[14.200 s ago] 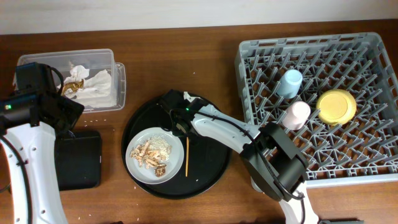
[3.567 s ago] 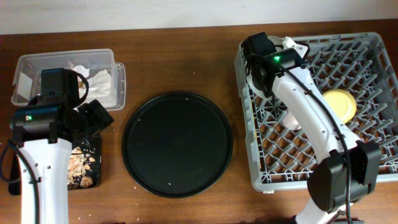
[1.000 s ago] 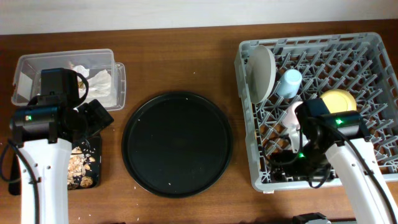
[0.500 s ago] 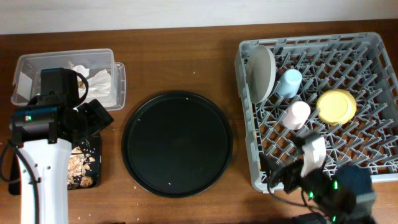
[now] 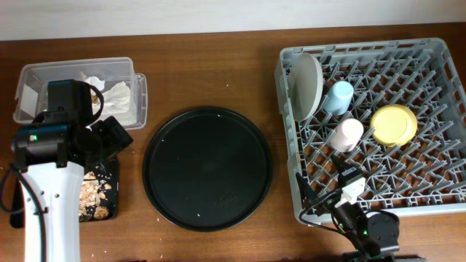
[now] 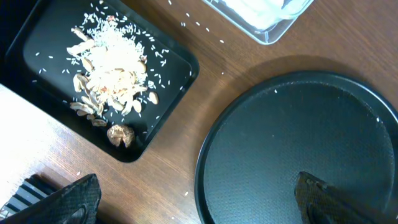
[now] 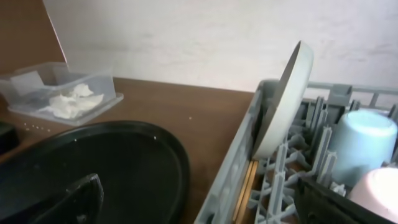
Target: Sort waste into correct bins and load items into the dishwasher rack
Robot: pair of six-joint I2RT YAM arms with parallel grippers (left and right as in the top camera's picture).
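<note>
Two arms work over the tabletop (image 5: 218,73). The left arm (image 5: 44,196) runs as a white link from the near left corner up to a black wrist hanging over the shallow black tray (image 6: 180,81), just beside the clear tub (image 5: 80,69). The left gripper (image 6: 199,205) has its jaws spread wide and released, with nothing between them. The right arm (image 5: 364,229) is folded low at the near edge, in front of the dishwasher rack (image 5: 437,51). The right gripper (image 7: 205,208) likewise has its jaws apart and empty.

Inside the rack, the grey plate (image 5: 306,86) stands on edge against the left wall, tilted, its long line running far-to-near along that wall. Beside it sit the blue cup (image 5: 338,96), the pink cup (image 5: 348,134) and the yellow bowl (image 5: 393,124), each bottom-up. Thin wooden chopsticks (image 7: 245,186) seem to lie along the wall beneath the plate.

Food scraps (image 6: 112,68) are heaped in the black tray, white napkins (image 5: 116,98) lie in the tub, and the round black tray (image 5: 207,167) sits between bins and rack.
</note>
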